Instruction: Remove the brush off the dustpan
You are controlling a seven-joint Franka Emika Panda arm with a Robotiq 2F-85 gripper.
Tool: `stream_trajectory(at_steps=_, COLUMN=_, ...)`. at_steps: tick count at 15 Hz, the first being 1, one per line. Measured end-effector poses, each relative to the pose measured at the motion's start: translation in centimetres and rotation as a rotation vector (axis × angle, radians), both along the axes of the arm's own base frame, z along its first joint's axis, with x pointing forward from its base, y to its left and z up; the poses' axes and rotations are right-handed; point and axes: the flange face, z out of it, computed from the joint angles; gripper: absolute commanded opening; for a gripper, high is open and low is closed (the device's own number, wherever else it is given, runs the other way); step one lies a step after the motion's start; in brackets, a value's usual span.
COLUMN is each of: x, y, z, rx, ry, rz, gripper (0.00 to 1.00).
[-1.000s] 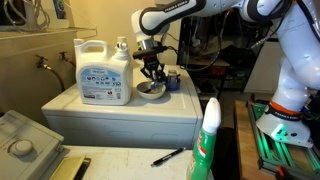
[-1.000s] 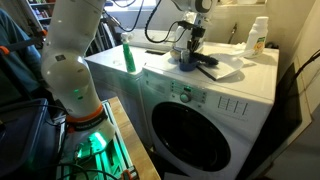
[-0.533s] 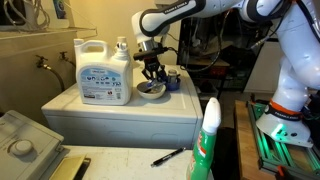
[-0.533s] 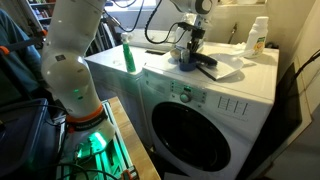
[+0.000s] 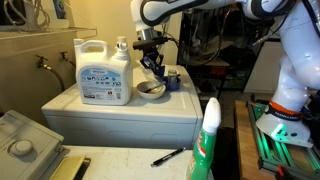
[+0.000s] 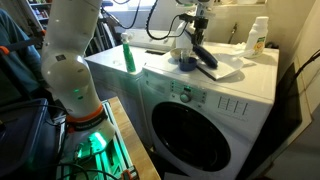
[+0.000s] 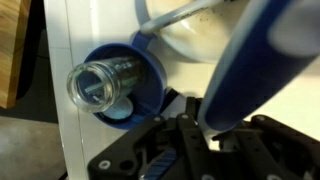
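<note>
My gripper is shut on the slim blue-grey brush and holds it tilted in the air above the small dustpan. The dustpan lies on the white washing machine top, next to the jug. In an exterior view the gripper hangs over the machine with the dark brush slanting down from it. In the wrist view the brush handle runs up from my jaws, and the dustpan's pale rim lies at the top of the view, apart from the brush.
A large white detergent jug stands beside the dustpan, with a blue cup on its other side. A green spray bottle and a black pen are in the foreground. A white bottle and green bottle stand on the machine.
My gripper has risen from the dustpan with the brush in it. The brush now hangs clear above the dustpan.
</note>
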Motion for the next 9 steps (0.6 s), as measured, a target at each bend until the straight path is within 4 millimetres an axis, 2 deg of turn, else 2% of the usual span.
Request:
stream_trajectory(at_steps=4, x=0.5, y=-0.1, z=2.9, rx=-0.14, ry=-0.052, rz=0.054, gripper=0.02)
stream_trajectory(at_steps=6, x=0.9, y=0.5, z=4.4, rx=-0.21, ry=-0.097, rz=0.094, gripper=0.02)
stream_trajectory(at_steps=9, x=1.9, y=1.6, z=7.4, rx=-0.171, ry=-0.207, rz=0.197, gripper=0.02)
